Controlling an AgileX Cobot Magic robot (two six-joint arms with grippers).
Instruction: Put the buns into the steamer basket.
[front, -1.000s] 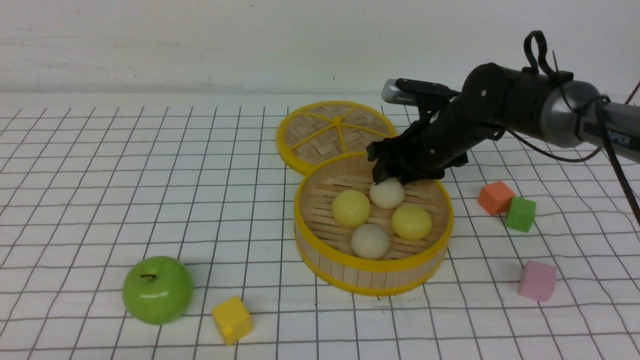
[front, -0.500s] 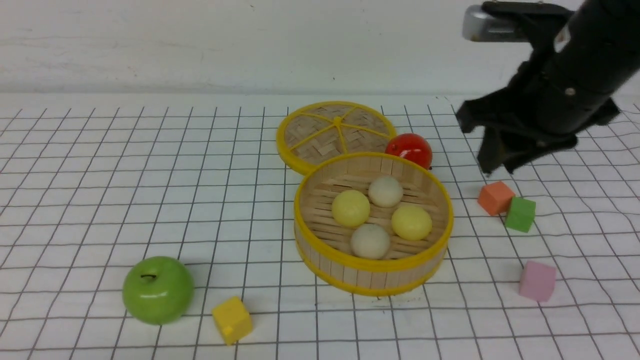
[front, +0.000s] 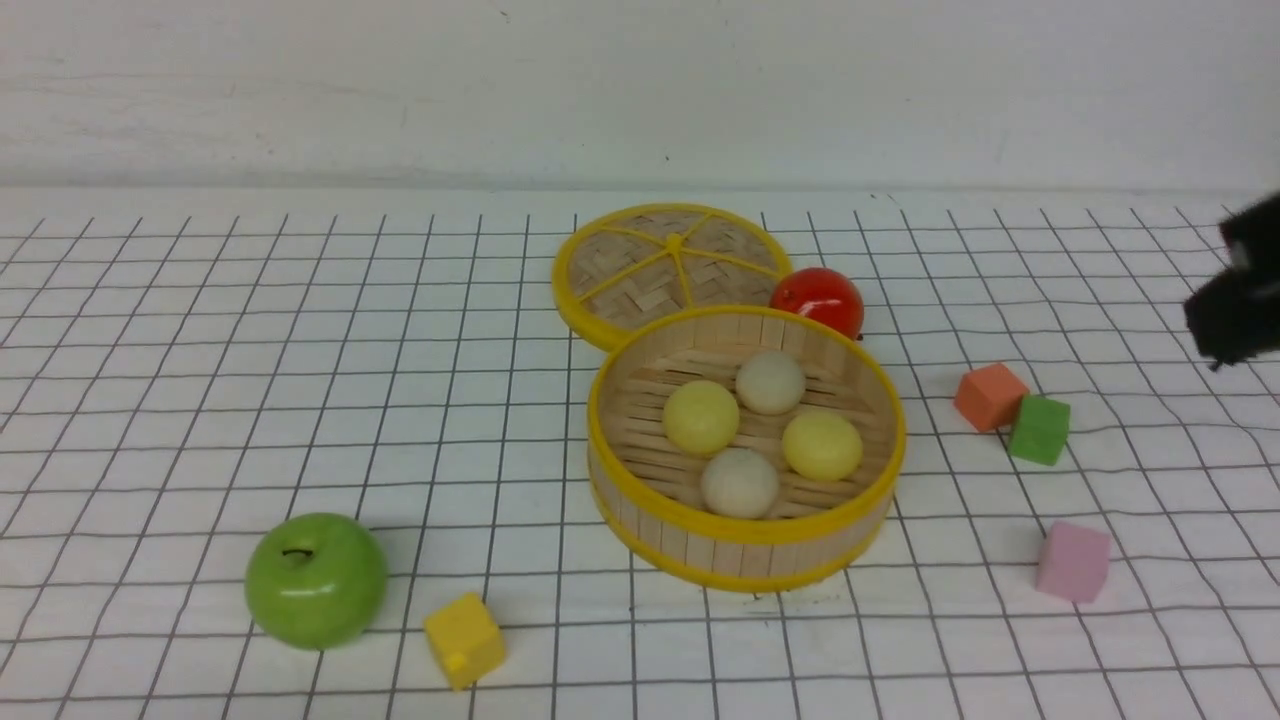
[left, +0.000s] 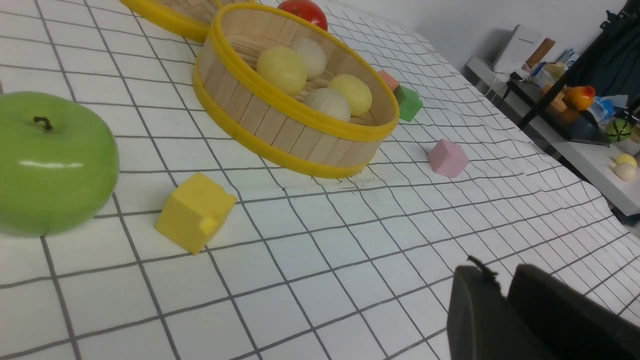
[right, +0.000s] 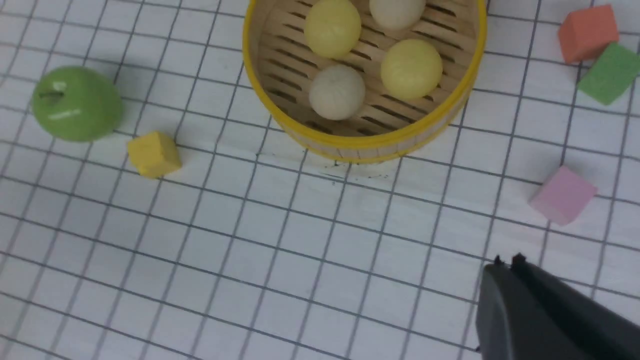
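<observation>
The steamer basket (front: 742, 552) stands at the table's middle. All four buns lie on its slatted floor: two pale yellow ones (front: 701, 416) (front: 822, 446) and two off-white ones (front: 770, 382) (front: 739, 482). My right gripper (front: 1225, 330) is at the far right edge of the front view, well clear of the basket; in the right wrist view (right: 506, 261) it is shut and empty. My left gripper (left: 500, 272) shows only in the left wrist view, slightly open and empty, low over the table on the near side of the basket (left: 280, 130).
The flat woven lid (front: 640, 270) and a red apple (front: 820, 298) lie just behind the basket. A green apple (front: 316, 580) and a yellow cube (front: 464, 638) are at the front left. Orange (front: 990, 396), green (front: 1040, 429) and pink (front: 1074, 561) cubes are to the right.
My right gripper left the far off-white bun in the basket, rose, and swung away to the right edge of view. The red apple behind the basket is now uncovered.
</observation>
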